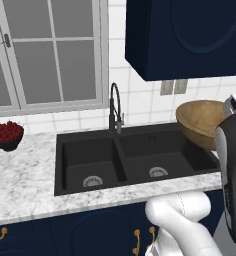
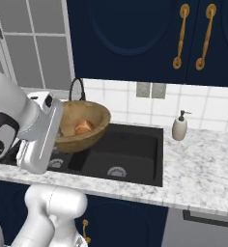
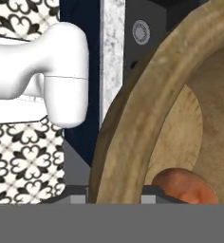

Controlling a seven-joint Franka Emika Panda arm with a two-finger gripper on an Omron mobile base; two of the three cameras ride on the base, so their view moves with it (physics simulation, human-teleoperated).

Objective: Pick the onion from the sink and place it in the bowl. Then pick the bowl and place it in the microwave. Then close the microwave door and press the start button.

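The wooden bowl (image 1: 202, 122) (image 2: 89, 130) hangs tilted in the air over the black double sink (image 1: 100, 155) (image 2: 135, 152). The orange-tan onion (image 2: 83, 127) (image 3: 185, 186) lies inside it. My gripper (image 2: 62, 126) (image 3: 116, 197) is shut on the bowl's near rim (image 3: 133, 118), which passes between the two fingertips in the hand view. Both basins (image 1: 160, 150) hold nothing but their silver drains. The microwave and its door are out of view.
The black arched faucet (image 1: 115, 107) (image 2: 77, 89) rises behind the sink. A small dark bowl of red berries (image 1: 6, 135) stands on the marble counter at left. A soap dispenser (image 2: 179, 127) stands right of the sink. Navy wall cabinets (image 1: 190, 35) hang overhead.
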